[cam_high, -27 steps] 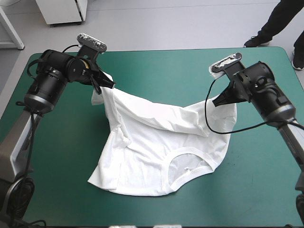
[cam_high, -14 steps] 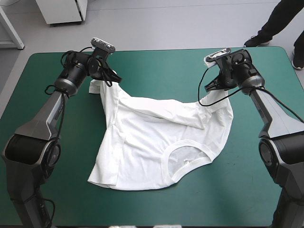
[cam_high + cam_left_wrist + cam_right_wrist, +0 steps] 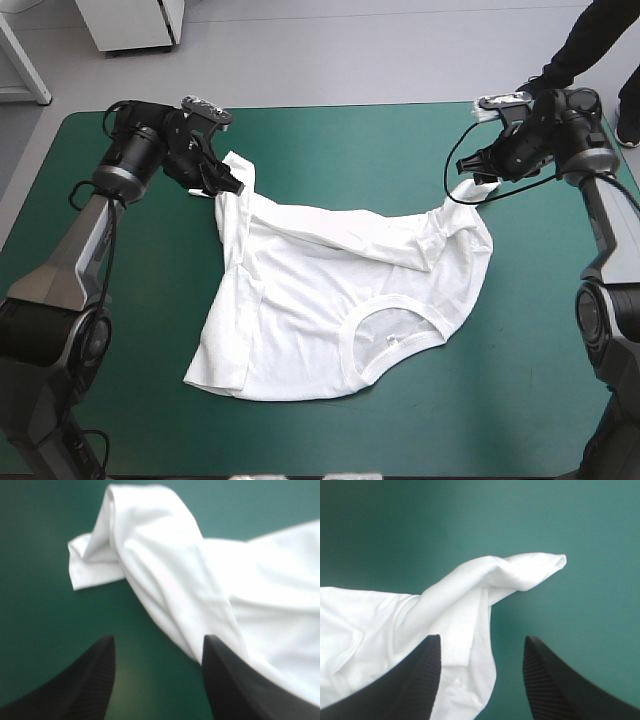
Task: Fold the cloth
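Observation:
The white T-shirt (image 3: 330,300) lies spread on the teal-green table, collar toward the near edge, its far corners drawn out left and right. My left gripper (image 3: 222,182) is at the shirt's far left corner with its black fingers apart; the left wrist view shows that corner of the T-shirt (image 3: 150,565) lying loose ahead of the open left gripper (image 3: 157,652). At the far right corner my right gripper (image 3: 478,172) is also open. In its wrist view a bunched tip of the T-shirt (image 3: 520,572) rests on the cover ahead of the right gripper (image 3: 481,652).
Bare teal-green cover (image 3: 540,330) surrounds the shirt on all sides, widest toward the left and right sides. The table's far edge (image 3: 340,106) runs just beyond both grippers.
Both grippers, shut on the shirt's far corners earlier, have opened and let go. Both arms have come down and the corners now lie on the table.

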